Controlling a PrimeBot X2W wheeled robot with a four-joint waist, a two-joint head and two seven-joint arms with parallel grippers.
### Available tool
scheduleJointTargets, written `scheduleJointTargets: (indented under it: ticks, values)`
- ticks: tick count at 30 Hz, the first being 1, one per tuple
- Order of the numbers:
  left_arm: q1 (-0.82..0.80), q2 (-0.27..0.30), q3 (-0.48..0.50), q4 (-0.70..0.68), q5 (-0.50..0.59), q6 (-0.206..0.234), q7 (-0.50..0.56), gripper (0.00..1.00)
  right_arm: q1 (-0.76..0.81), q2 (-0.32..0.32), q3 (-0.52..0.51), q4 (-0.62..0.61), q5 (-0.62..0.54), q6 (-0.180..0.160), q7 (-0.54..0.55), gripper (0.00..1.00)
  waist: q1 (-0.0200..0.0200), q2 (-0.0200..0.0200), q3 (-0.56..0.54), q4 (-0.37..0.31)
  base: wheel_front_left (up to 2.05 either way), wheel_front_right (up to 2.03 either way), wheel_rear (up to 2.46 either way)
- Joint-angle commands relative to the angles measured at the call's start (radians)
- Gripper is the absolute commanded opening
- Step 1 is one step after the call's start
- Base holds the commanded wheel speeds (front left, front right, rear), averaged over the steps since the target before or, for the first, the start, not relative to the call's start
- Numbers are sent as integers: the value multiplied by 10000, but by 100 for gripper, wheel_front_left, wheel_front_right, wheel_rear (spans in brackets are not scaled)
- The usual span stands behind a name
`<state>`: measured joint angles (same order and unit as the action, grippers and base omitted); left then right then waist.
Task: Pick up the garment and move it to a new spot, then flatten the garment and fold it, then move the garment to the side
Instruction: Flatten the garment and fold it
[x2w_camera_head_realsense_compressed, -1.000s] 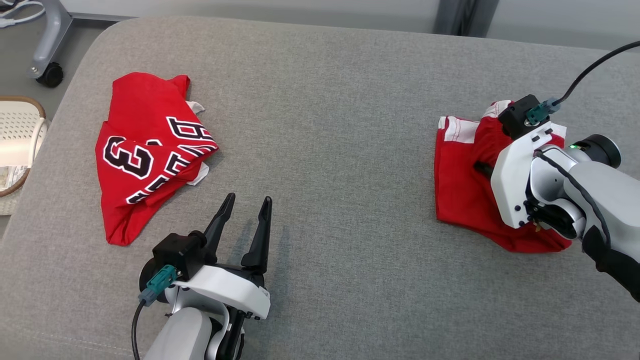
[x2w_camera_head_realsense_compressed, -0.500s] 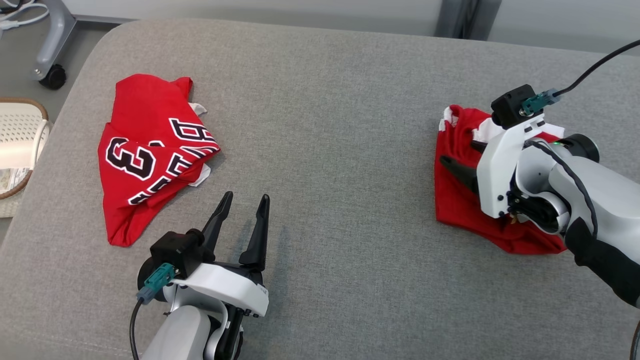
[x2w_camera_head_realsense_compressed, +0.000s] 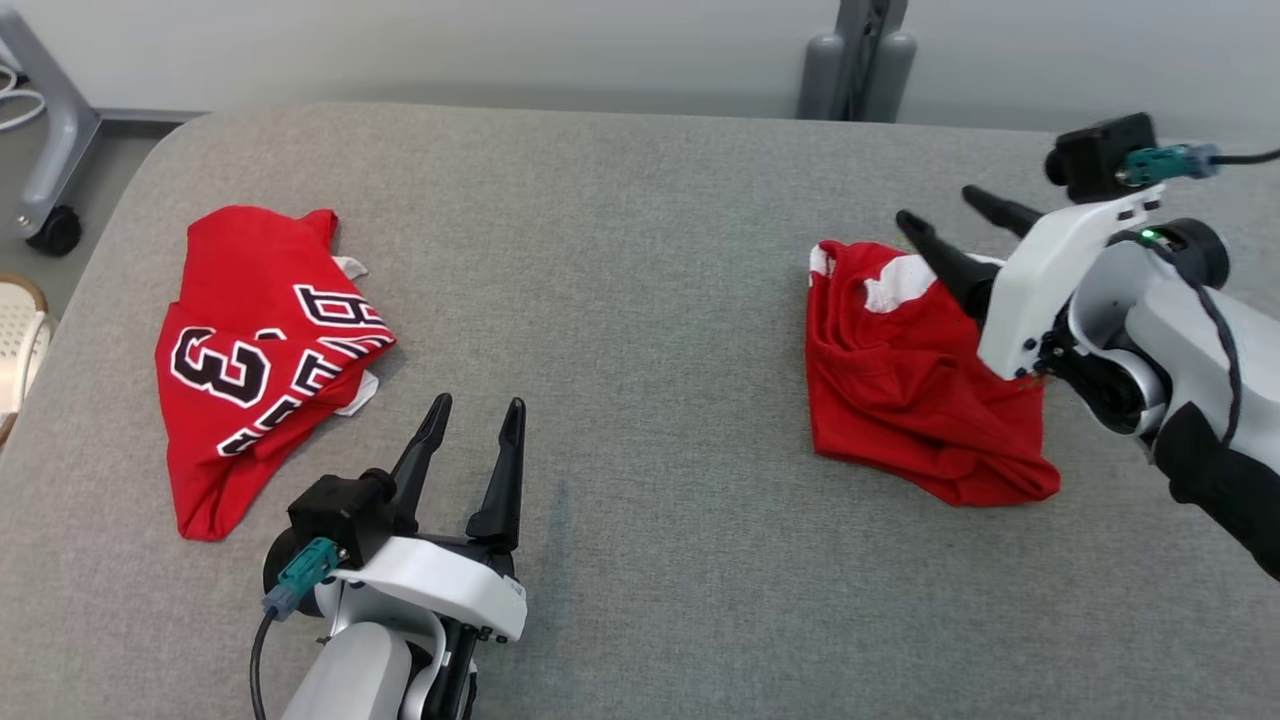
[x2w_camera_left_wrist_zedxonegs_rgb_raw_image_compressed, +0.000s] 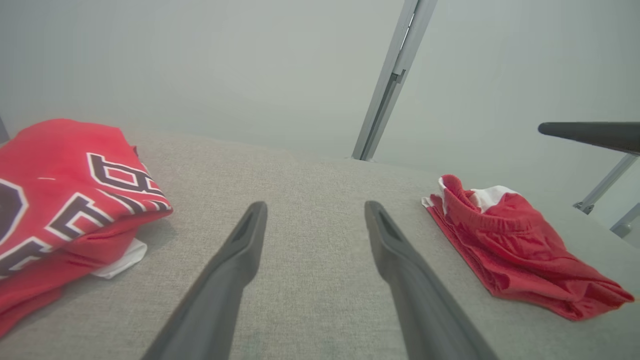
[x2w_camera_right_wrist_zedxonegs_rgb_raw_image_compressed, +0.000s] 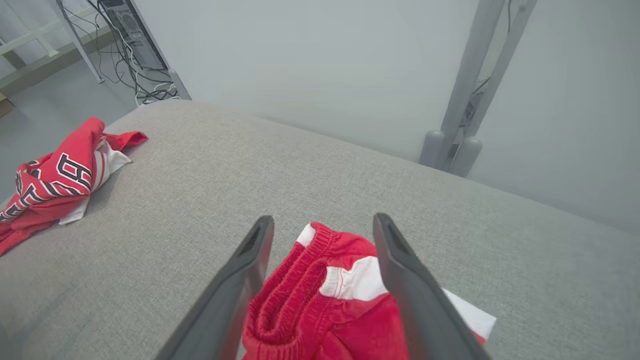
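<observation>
A grey pad (x2w_camera_head_realsense_compressed: 640, 250) seen from above. Red shorts (x2w_camera_head_realsense_compressed: 910, 400) lie loosely folded at 3 o'clock. A red numbered jersey (x2w_camera_head_realsense_compressed: 260, 360) lies crumpled at 9 o'clock, well apart from them. The right gripper (x2w_camera_head_realsense_compressed: 938, 206) hangs at 2 o'clock over the shorts' waistband, fingers spread, pinching nothing. The left gripper (x2w_camera_head_realsense_compressed: 478, 403) sits at 7 o'clock near the jersey, also spread and empty. The shorts look still bunched, so the folding seems unfinished. Next, the right gripper likely needs to reach the shorts and close on them.
</observation>
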<state>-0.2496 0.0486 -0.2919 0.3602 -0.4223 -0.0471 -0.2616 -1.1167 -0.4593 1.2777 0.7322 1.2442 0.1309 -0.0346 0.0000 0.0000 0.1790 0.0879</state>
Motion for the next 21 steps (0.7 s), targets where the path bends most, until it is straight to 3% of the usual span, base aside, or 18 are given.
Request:
scheduleJointTargets:
  ticks: [1,5,9,13,14,21]
  values:
    - [118,39,76,-79,45,47,-35,100,49,-123,-37,116,-83,1,-562,100,0,0,-154,-185,0,0,0]
    - [218,39,191,-208,82,68,-35,100,233,-354,-98,504,-529,1,-1861,100,0,0,-351,-479,0,0,0]
    - [382,40,351,-321,102,120,-35,100,665,-396,-810,814,-790,1,-2308,100,0,0,-511,-779,0,0,0]
    - [420,42,501,-473,141,138,-35,100,1493,-515,-2893,488,-1944,1,-2309,100,0,0,-572,-1031,0,0,0]
    - [420,42,501,-473,141,138,-35,100,1493,-515,-2893,488,-1944,1,-2309,100,0,0,-572,-1031,0,0,0]
    - [675,40,801,-668,207,137,-35,100,4550,43,-7555,-1118,-4886,2,-2306,100,0,0,-718,-1360,0,0,0]
